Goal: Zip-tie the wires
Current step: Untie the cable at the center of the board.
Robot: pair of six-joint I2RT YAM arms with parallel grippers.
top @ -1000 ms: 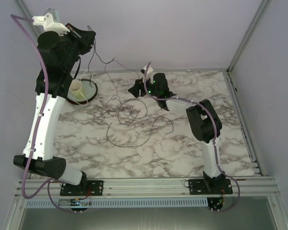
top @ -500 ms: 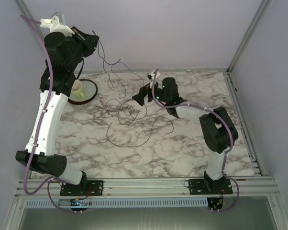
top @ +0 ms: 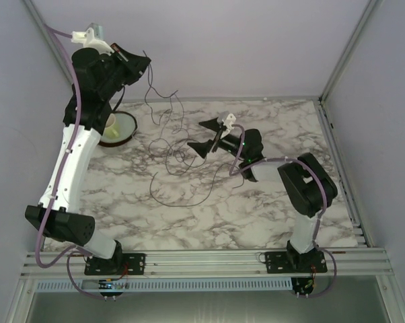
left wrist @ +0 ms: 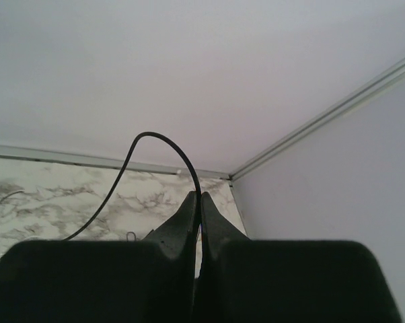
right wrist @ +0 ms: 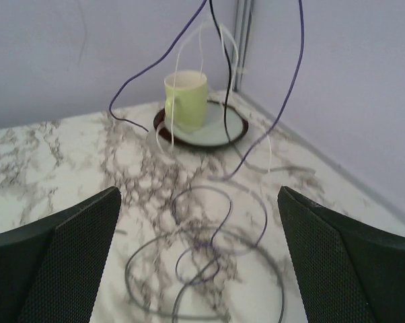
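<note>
High in the far left corner, the left gripper [top: 143, 65] is lifted well above the table [top: 270, 215]. Its fingers [left wrist: 182, 219] are pressed together on a single strand of the wires [top: 179, 158]. In the wrist view that strand arcs up out of the seam between the fingertips and curves down to the left. From there it hangs in loose kinks to the main tangle, which lies in thin dark loops on the marble around the middle, trailing toward the near side.

Just right of the tangle, the right gripper [top: 202, 136] is raised and faces it. Its jaws are spread wide with nothing between them, and the loops lie below and ahead of its fingertips.

Farther out, at the far left of the table, a pale yellow-green cup [right wrist: 186, 99] stands upright on a dark-rimmed saucer [right wrist: 223, 131]. Thin white strips [right wrist: 177, 64] rise around it; I cannot tell what they are.
</note>
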